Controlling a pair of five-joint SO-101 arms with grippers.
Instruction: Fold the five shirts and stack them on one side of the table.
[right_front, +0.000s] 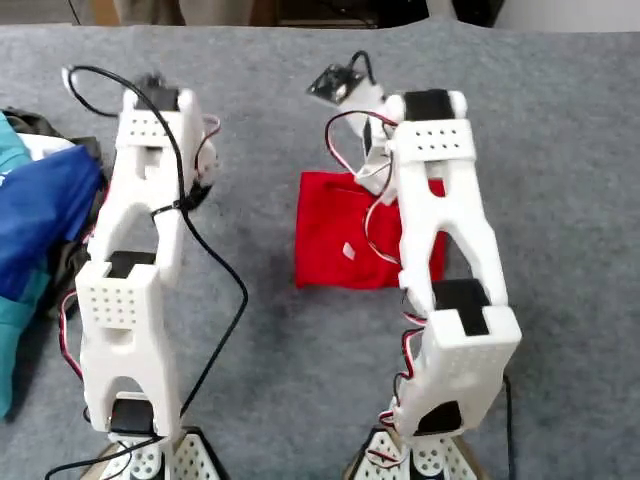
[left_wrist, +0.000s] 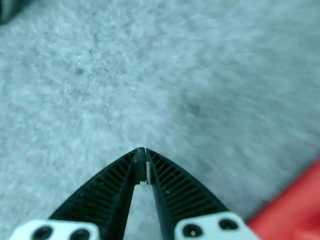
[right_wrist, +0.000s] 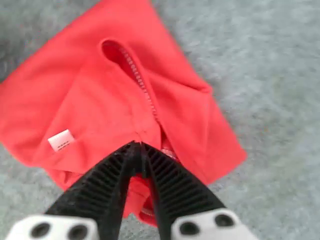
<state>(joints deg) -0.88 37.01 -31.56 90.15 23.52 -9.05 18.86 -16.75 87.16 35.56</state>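
we see our left gripper (left_wrist: 140, 151) clenched on nothing above the grey felt table (right_front: 560, 150). our right gripper (right_wrist: 138, 146) is clenched too, over the folded red cloth shirt (right_front: 335, 245) mid-table.

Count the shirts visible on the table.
3 clear: a red shirt folded centrally, a blue shirt and a teal shirt piled at the left edge. Dark fabric beneath may be more.
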